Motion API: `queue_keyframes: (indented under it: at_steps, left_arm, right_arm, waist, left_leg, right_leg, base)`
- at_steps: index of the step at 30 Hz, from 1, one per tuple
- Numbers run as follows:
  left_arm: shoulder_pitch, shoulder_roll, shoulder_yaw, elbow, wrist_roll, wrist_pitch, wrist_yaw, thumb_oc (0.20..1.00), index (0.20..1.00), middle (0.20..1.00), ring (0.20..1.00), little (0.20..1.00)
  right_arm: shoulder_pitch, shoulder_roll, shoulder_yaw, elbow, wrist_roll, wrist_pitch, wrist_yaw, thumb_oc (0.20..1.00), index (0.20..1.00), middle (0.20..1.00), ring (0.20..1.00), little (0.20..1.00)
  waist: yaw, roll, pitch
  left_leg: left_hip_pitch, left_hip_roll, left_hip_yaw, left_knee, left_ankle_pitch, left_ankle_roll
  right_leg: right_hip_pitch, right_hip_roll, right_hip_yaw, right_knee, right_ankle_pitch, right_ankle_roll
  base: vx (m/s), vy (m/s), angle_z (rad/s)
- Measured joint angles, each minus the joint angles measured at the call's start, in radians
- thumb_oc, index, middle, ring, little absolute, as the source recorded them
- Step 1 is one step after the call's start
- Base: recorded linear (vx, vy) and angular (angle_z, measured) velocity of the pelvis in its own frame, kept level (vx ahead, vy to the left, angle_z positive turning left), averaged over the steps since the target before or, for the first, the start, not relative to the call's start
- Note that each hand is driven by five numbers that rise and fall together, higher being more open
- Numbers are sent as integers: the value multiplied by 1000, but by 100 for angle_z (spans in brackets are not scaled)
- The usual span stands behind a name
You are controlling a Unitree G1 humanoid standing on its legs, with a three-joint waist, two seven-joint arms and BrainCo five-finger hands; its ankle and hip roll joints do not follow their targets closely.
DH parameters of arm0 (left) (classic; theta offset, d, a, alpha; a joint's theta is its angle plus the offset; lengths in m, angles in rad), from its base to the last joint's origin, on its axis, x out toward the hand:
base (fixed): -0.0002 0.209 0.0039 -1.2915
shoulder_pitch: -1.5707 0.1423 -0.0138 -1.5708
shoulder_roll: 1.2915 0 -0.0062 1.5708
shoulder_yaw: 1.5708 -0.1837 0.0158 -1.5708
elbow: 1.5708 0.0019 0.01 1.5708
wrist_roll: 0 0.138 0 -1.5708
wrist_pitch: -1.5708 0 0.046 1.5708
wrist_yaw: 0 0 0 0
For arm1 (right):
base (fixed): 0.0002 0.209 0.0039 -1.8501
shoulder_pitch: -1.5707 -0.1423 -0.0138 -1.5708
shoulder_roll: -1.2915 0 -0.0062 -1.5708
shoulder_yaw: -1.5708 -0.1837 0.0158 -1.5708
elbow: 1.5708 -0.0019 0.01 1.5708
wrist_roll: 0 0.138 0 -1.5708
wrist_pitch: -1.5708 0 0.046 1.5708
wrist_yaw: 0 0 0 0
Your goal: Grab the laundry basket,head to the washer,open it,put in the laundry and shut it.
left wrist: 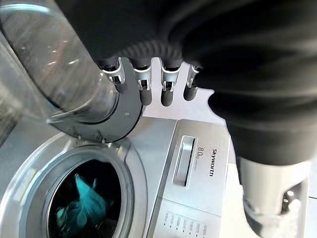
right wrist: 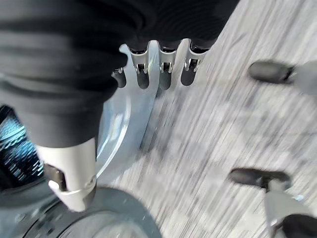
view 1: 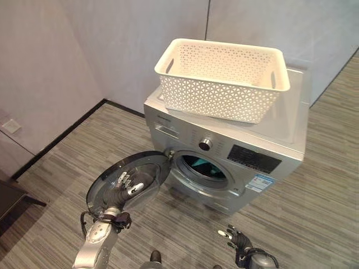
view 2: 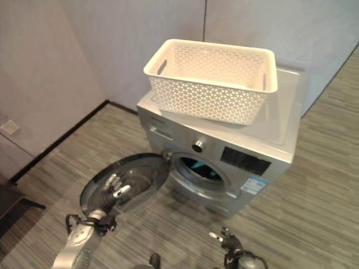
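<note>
Laundry basket [view 1: 224, 84] sits empty on washer [view 1: 235, 145] top, toward its back-left corner, wholly behind the front edge; prob parked there to free both hands for the door work. Near to far:

Right hand [view 1: 235, 240] is nearest, low by the floor in front of washer, well apart from it, fingers relaxed & straight, holding nothing. Idle.

Left hand [view 1: 126, 188] is next, held open near the round door [view 1: 132, 179], which is swung wide open to washer's left, hinge side at the drum opening. Fingers [left wrist: 146, 89] are straight, clear of door's rim/glass, not curled round anything. Reads as readying a flat-hand push, i.e. set up to swing door closed.

Past the door, drum opening [view 1: 203, 168] shows teal laundry [left wrist: 84, 201] inside, so load looks already in. Control panel & knob [view 1: 205, 144] are above it, detergent drawer [left wrist: 185, 161] at upper-left of front.

Judgement: last step in hand, shutting door. Needs a steady push along the arc till latch catches; flat hand may slip off the curved glass.
</note>
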Motion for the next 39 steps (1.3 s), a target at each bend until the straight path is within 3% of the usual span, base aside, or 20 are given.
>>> queue_keyframes:
  at_steps: [3,4,9,10,12,14,16,18,21,23,25,31,34,39]
  left_arm:
    - [-4,3,113,-28,106,-11,74,1000,1000,1000,1000,1000]
    - [-5,18,168,-48,205,-12,125,1000,1000,1000,1000,1000]
    - [-75,155,366,-48,505,-9,329,1000,1000,1000,1000,1000]
    - [-112,207,392,-9,533,2,351,1000,1000,1000,1000,1000]
    - [-252,461,400,217,609,48,402,1000,1000,1000,1000,1000]
    - [-390,624,421,356,629,90,432,1000,1000,1000,1000,1000]
    - [-632,695,325,542,628,117,477,1000,1000,1000,1000,1000]
    - [-795,759,126,741,615,141,481,1000,1000,1000,1000,1000]
    - [-956,737,-85,879,580,144,477,1000,1000,1000,1000,1000]
    - [-1084,662,-104,1003,438,121,442,1000,1000,1000,1000,1000]
    - [-1159,657,-154,1121,296,120,385,1000,1000,1000,1000,1000]
    - [-1257,619,-157,1188,108,117,308,1000,1000,1000,1000,1000]
    - [-1256,580,-63,1196,-81,111,245,1000,1000,1000,1000,1000]
    - [-1253,537,-56,1225,-279,118,152,1000,1000,1000,1000,1000]
  right_arm:
    - [38,8,1,5,-14,0,-2,1000,1000,1000,1000,1000]
    - [53,14,2,5,-17,-1,-3,1000,1000,1000,1000,1000]
    - [85,24,5,-30,-47,-4,-11,1000,1000,1000,1000,1000]
    - [90,19,12,-37,-52,-3,-9,1000,1000,1000,1000,1000]
    - [79,8,47,-69,-54,-2,5,1000,1000,1000,1000,1000]
    - [82,9,47,-114,-55,-5,10,1000,1000,1000,1000,1000]
    - [77,4,75,-101,-54,-3,11,1000,1000,1000,1000,1000]
    - [48,-2,115,-104,-51,-4,12,1000,1000,1000,1000,1000]
    - [14,-1,134,-108,-40,-6,6,1000,1000,1000,1000,1000]
    - [-10,-2,134,-110,-10,-5,0,1000,1000,1000,1000,1000]
    - [-35,-3,133,-153,14,-5,-3,1000,1000,1000,1000,1000]
    - [-39,-30,151,-263,71,-5,-19,1000,1000,1000,1000,1000]
    - [-57,-41,156,-275,90,-4,-21,1000,1000,1000,1000,1000]
    - [-102,-45,155,-294,107,-2,-26,1000,1000,1000,1000,1000]
  waist:
    - [3,-13,-1]
    - [3,-17,-3]
    - [2,-41,-16]
    - [4,-46,-19]
    - [-4,-67,-32]
    - [-17,-105,-44]
    - [-23,-143,-52]
    - [-36,-160,-52]
    - [-58,-188,-31]
    - [-61,-198,-11]
    - [-96,-217,20]
    - [-151,-268,84]
    - [-160,-271,97]
    - [-159,-265,122]
  left_leg:
    - [-4,-3,-16,-2,5,-7]
    - [-5,-7,-21,-2,5,-8]
    - [-20,-23,-38,-3,6,-10]
    - [-20,-23,-39,-3,6,-10]
    - [-37,-19,-36,-2,8,-13]
    - [-60,-9,-31,-2,13,-19]
    - [-78,-16,-31,-2,19,-21]
    - [-90,-17,-29,-2,21,-18]
    - [-142,-20,-26,-1,36,-18]
    - [-195,-19,-41,12,42,-17]
    - [-232,-15,-38,18,48,-18]
    - [-316,3,-38,28,64,-21]
    - [-340,10,-38,35,63,-22]
    - [-353,17,-36,36,61,-24]
  right_leg:
    - [3,-8,-11,0,1,3]
    - [4,-13,-22,0,1,3]
    - [-3,-26,-31,0,0,13]
    - [-4,-26,-31,0,4,14]
    - [-23,-19,-29,0,6,11]
    - [-50,-13,-29,0,13,5]
    - [-68,-10,-27,0,19,4]
    - [-81,-14,-27,0,22,2]
    - [-136,-13,-23,0,40,-1]
    - [-171,-14,-30,0,49,-3]
    - [-209,-8,-28,1,61,-10]
    - [-291,12,-26,9,84,-23]
    - [-313,19,-25,9,87,-25]
    - [-329,25,-18,9,87,-25]
  base:
    - [22,-9,14]
    - [70,13,15]
    - [48,37,11]
    - [47,42,1]
    - [4,21,-7]
    - [0,18,-7]
    - [-5,15,0]
    - [-42,15,-4]
    - [-87,24,-2]
    - [-45,34,9]
    - [-55,7,-3]
    - [-15,-10,-4]
    - [0,-3,-1]
    - [-8,5,-3]
